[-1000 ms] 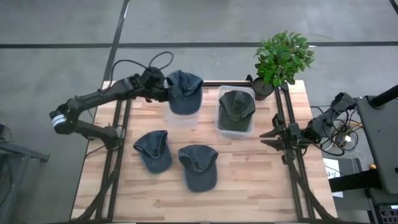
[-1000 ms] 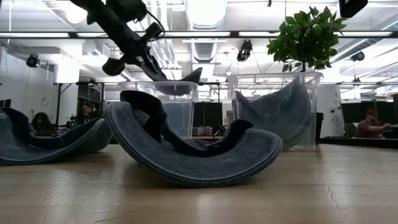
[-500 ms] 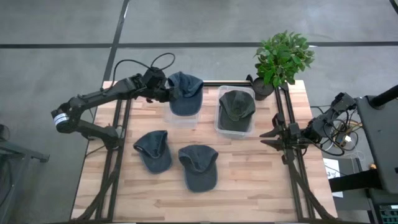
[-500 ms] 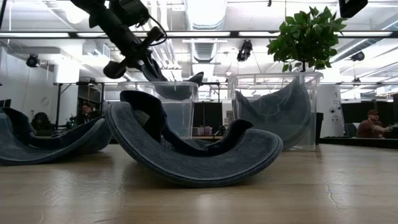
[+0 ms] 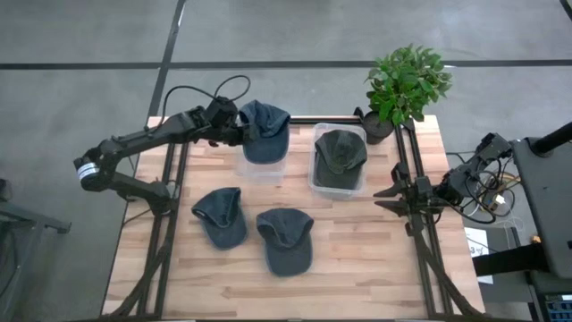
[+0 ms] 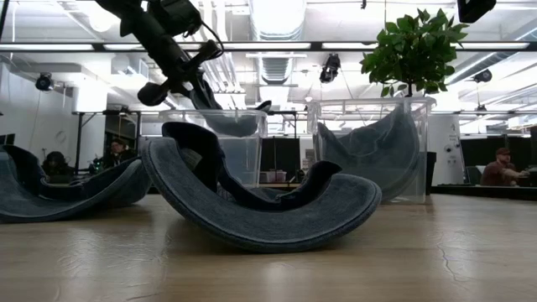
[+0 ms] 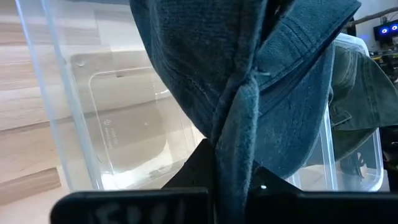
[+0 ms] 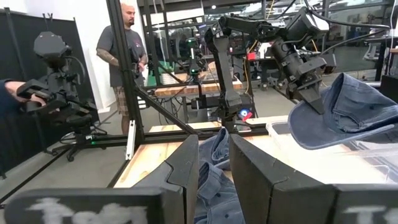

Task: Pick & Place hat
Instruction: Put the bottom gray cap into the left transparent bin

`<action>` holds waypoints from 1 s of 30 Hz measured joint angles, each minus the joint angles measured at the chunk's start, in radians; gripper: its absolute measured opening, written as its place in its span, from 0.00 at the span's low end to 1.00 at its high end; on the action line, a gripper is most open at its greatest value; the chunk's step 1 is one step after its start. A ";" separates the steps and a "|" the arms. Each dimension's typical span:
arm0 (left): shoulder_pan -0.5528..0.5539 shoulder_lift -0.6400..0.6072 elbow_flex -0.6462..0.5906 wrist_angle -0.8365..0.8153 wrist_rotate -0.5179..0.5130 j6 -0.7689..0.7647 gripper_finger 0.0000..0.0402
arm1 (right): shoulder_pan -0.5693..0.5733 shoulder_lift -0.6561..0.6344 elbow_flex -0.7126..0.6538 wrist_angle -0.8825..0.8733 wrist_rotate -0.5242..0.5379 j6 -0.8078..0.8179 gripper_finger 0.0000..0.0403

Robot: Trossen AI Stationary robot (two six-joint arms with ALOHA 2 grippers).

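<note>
- The left arm reaches from about nine o'clock toward the far side of the wooden counter point(image 5: 357, 255), and its left tool point(image 5: 234, 134) is clamped on the edge of a blue denim cap point(image 5: 264, 131).
- In the left wrist view the fabric of that cap point(image 7: 249, 81) is pinched tight between the dark fingers point(image 7: 199, 168).
- The held cap hangs over the clear empty bin point(image 5: 262, 170) at roughly eleven o'clock, sagging into its open top; in the low view the cap point(image 6: 235, 124) dips just below the bin's rim point(image 6: 201, 113).
- On the bare counter nearer the front lie two more denim caps: the left loose cap point(image 5: 221, 216) at about eight o'clock and the middle loose cap point(image 5: 286, 239) at about six o'clock, close together but apart.
- Right of the empty bin, just beside it, stands a second clear bin point(image 5: 315, 174) with a dark green cap point(image 5: 340, 153) inside.
- A potted plant point(image 5: 404, 85) sits at the far right corner, about one o'clock.
- The right tool point(image 5: 391, 199) waits at the counter's right edge, about three o'clock, its fingers point(image 8: 186, 168) parted a little with nothing between them.
</note>
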 joint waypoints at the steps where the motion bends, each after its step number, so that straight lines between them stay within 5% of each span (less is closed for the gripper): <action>1: 0.000 0.000 0.000 0.000 0.000 0.001 0.04 | 0.000 0.000 0.000 0.000 0.000 0.000 0.21; 14: 0.000 0.000 0.000 -0.025 0.000 0.008 0.27 | 0.000 0.000 0.000 0.000 0.000 0.000 0.21; 30: 0.000 -0.008 0.000 -0.063 0.031 0.032 0.29 | 0.000 0.000 0.000 0.000 -0.003 0.000 0.21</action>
